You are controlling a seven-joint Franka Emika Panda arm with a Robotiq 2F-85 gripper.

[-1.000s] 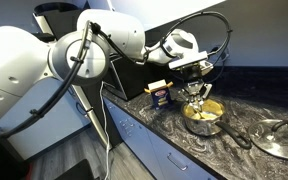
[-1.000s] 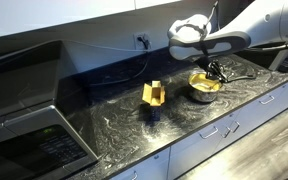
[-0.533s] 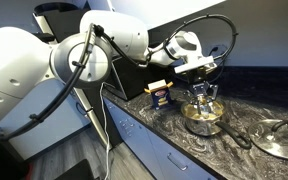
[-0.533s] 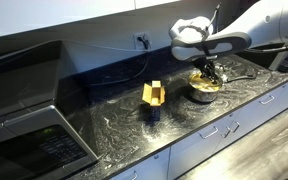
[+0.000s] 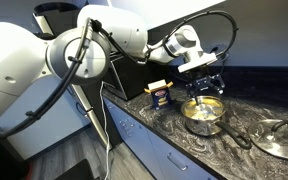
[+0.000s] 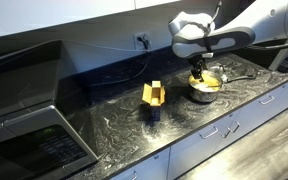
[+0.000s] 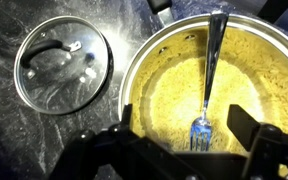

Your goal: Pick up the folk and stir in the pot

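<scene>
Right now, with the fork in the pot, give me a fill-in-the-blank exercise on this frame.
The silver metal fork lies in the small round steel saucepan, whose inside is pale ____. The pincer hovers above the fork, its jaws ____. The flat round glass lid is ____ (on/off) the saucepan, lying on the dark marbled counter.
Missing: yellow; open; off.

This is a kitchen. A long table [image 6: 112,118] of dark marbled stone runs along the wall, with white drawers [image 6: 216,136] and bar handles below its front edge and a wall socket [image 6: 141,41] above its rear edge. On the table are a steel pot [image 5: 202,125], a round lid [image 5: 281,137] and, at one end, a dark glass-fronted appliance [image 6: 34,145].
</scene>
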